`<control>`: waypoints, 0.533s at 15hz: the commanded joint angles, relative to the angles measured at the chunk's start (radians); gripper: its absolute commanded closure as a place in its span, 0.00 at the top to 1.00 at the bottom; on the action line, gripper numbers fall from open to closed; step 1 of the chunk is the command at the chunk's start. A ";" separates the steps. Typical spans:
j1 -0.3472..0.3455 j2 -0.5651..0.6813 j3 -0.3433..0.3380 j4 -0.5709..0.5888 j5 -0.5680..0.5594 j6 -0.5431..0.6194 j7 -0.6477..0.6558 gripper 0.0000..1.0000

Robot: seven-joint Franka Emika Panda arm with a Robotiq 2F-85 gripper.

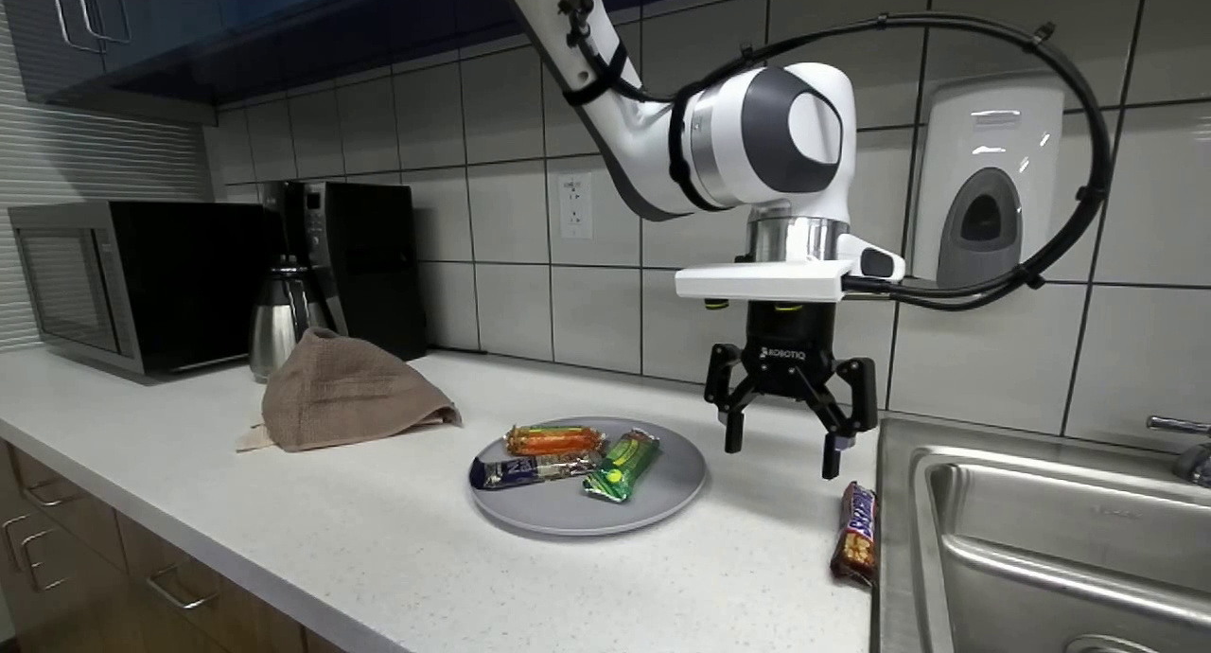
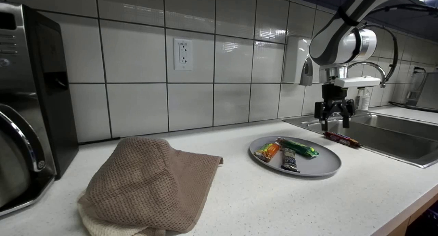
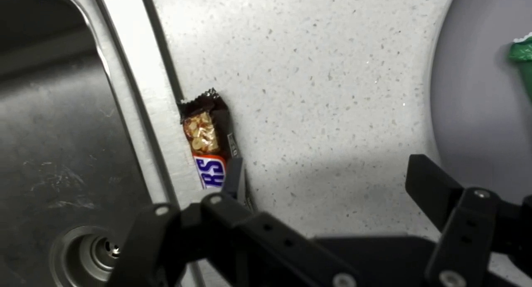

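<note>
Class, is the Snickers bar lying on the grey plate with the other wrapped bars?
No, the Snickers bar lies along the sink rim, off the plate.

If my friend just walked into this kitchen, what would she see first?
Probably the big white robot arm, with its black gripper open above the pale counter. Next, maybe the gray plate with three shiny snack bars on it, while one lone bar lies by the edge of the sink. In an exterior view, the lumpy brown towel heaped on the counter would catch the eye too.
</note>
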 commanded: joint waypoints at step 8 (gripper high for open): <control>-0.063 0.105 0.008 0.135 0.005 -0.005 -0.053 1.00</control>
